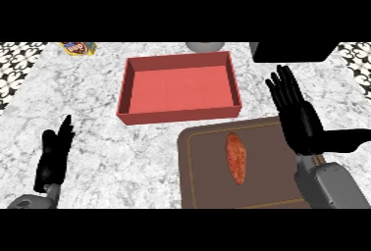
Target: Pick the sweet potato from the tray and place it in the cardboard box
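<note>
An orange, elongated sweet potato lies lengthwise near the middle of a dark brown tray at the lower centre. Just beyond the tray stands a red open box, nothing inside it. My right hand hovers over the tray's right edge, fingers straight and pointing away, to the right of the sweet potato and not touching it. My left hand is at the lower left, fingers straight and up, apart from everything.
A small colourful packet lies at the far left. A grey round object sits behind the box. A black block stands at the far right. Patterned tiles border both far corners.
</note>
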Robot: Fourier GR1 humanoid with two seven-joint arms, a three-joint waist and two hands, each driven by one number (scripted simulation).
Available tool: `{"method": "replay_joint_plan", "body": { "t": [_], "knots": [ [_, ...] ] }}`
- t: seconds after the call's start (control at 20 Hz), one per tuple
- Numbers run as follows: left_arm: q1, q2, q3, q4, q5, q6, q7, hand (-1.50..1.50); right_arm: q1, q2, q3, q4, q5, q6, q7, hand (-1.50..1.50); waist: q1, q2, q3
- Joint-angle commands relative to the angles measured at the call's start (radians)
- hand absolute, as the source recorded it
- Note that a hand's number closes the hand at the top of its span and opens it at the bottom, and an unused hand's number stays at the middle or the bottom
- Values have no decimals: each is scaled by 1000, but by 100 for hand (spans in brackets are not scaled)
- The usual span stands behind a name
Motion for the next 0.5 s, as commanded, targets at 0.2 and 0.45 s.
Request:
{"method": "replay_joint_plan", "body": {
  "t": [0.2,0.45],
  "knots": [
    [-34,162,43,-20,-120,-11,-84,0,48,-90,74,67,-68,314,32,-150,5,32,-30],
    [-63,171,38,-10,-111,-43,-74,0,10,-335,272,63,452,287,-133,-150,3,34,-31]
  ]
}}
